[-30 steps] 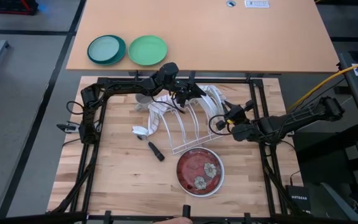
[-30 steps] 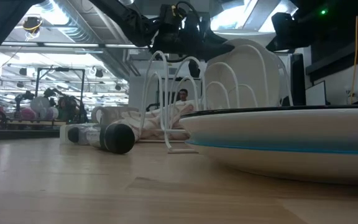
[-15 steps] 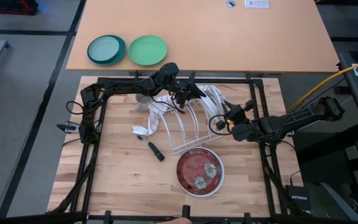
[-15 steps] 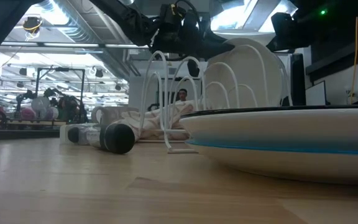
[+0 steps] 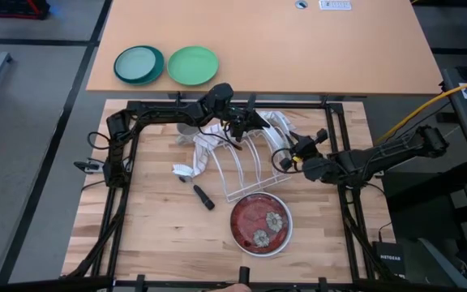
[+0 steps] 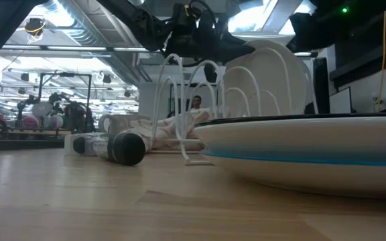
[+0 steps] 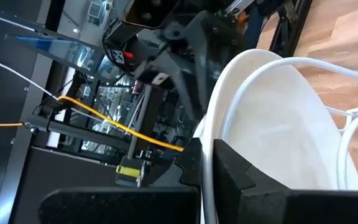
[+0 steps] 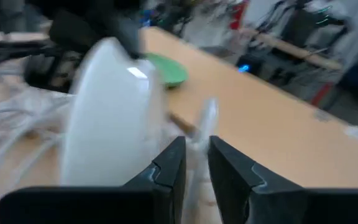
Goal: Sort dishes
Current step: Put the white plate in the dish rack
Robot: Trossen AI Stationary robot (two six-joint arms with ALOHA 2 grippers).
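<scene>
Where the table comes nearest to you: the round red-flowered plate with a white back (image 5: 261, 225) and a dark rim lies flat on another plate on the wooden table (image 5: 152, 235), touched by neither arm, so it looks unsorted.
Just behind it: 1 white-headed dish brush with a black handle (image 5: 203, 197) lies loose on the wood.
Rack: the white wire dish rack (image 5: 242, 166) holds 1 white round dinner plate (image 7: 278, 124) on edge at its far end.
What changed: over the last second the rack's loops have tipped and its near foot has slid a little in the low view, while the right gripper (image 5: 289, 158) has crept toward the rack.
What that means for you: I judge the rack is being dragged along with the plate, so the plate is not yet settled in its slot.
Left gripper: the left gripper (image 5: 250, 122) sits at the plate's upper rim, its 2 fingers closed onto that rim.
Right gripper: it hovers at the rack's right-hand loops; its hold you cannot tell, because its own view is smeared.
Behind the rack: a crumpled white cloth (image 5: 205, 146) lies partly under the left arm.
Farthest: 1 bright green plate (image 5: 192, 65) and 2 stacked teal plates (image 5: 139, 64) rest side by side on the tan table (image 5: 339, 49).
Hidden: the left arm covers the rack's far corner, so any other dishes there cannot be made out.
</scene>
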